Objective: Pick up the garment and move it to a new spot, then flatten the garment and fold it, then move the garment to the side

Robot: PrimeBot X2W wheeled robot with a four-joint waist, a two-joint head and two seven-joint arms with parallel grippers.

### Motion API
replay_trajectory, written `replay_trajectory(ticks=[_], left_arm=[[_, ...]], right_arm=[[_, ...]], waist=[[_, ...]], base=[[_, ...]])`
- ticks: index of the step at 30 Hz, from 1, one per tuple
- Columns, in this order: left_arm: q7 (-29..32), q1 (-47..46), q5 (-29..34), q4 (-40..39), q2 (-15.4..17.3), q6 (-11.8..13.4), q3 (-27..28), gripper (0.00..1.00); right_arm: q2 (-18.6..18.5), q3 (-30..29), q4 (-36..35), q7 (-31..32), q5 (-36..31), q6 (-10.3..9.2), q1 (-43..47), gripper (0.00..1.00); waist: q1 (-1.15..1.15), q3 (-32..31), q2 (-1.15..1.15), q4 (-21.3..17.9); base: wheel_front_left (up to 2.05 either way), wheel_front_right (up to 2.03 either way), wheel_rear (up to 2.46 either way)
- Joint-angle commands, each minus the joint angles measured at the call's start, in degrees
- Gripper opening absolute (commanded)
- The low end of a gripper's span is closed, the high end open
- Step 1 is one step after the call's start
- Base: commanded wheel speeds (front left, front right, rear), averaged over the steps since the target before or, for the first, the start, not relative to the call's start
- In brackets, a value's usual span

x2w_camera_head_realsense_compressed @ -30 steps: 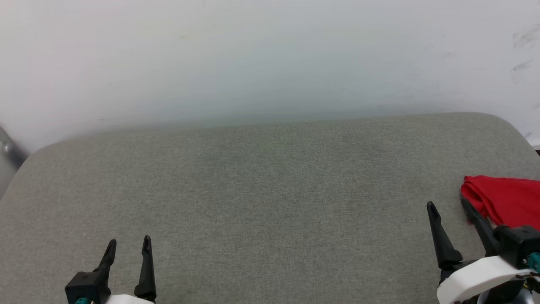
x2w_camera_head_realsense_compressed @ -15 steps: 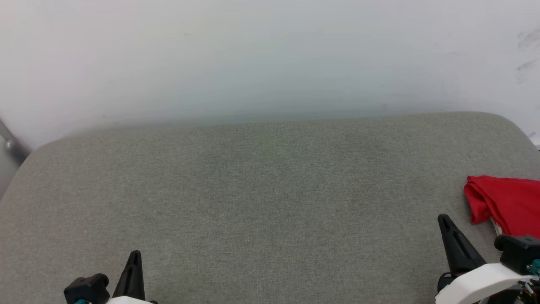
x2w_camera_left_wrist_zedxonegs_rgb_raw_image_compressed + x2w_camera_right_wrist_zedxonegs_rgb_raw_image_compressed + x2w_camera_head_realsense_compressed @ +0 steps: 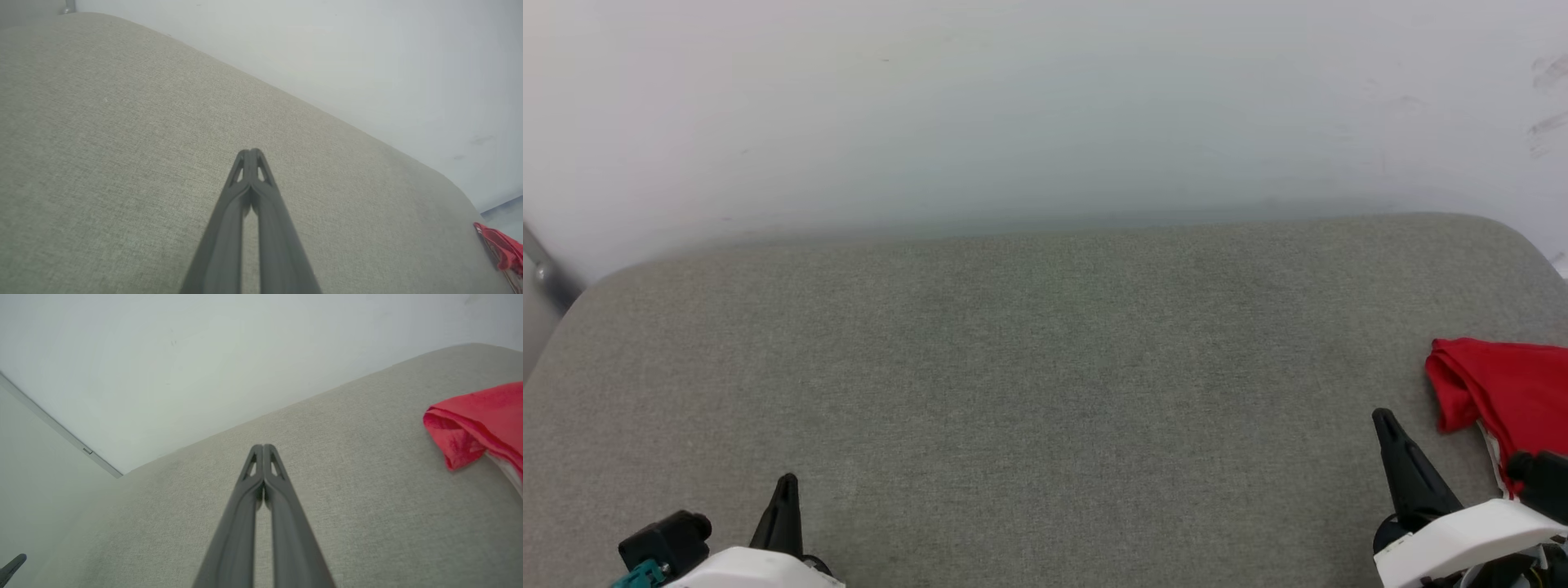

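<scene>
Just left of the garment point(image 3: 1499, 380): right tool point(image 3: 1383, 420) clenched, empty | left tool point(image 3: 786, 486) well left of it, likewise | garment folded at tabletop point(image 3: 1045, 367) edge | advise: leave garment there, keep both tools shut, draw back.

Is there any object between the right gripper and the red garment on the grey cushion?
Nothing visible stands in the way. The right gripper, jaws shut and empty, sits just left of the garment, which lies folded at the right edge of the grey cushion. Between them is bare cushion fabric.
</scene>
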Motion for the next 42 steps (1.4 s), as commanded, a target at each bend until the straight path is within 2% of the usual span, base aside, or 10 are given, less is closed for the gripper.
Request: replay_trajectory(ticks=[1, 42], left_arm=[[0.45, -2.23, -1.96, -0.3, -0.17, -0.81, 1.12, 0.0], [7.63, -7.45, -25.96, 4.16, -7.42, -10.02, 9.79, 0.0]], right_arm=[[0.11, -0.26, -0.24, 0.08, 2.64, -0.01, -2.18, 0.0], [1.34, -2.15, 6.69, 1.37, 34.09, -0.03, -6.48, 0.0]], waist=[[0.0, 0.06, 0.0, 0.04], [0.0, 1.51, 0.0, 0.92]], base=[[0.0, 0.0, 0.0], [0.0, 0.0, 0.0]])
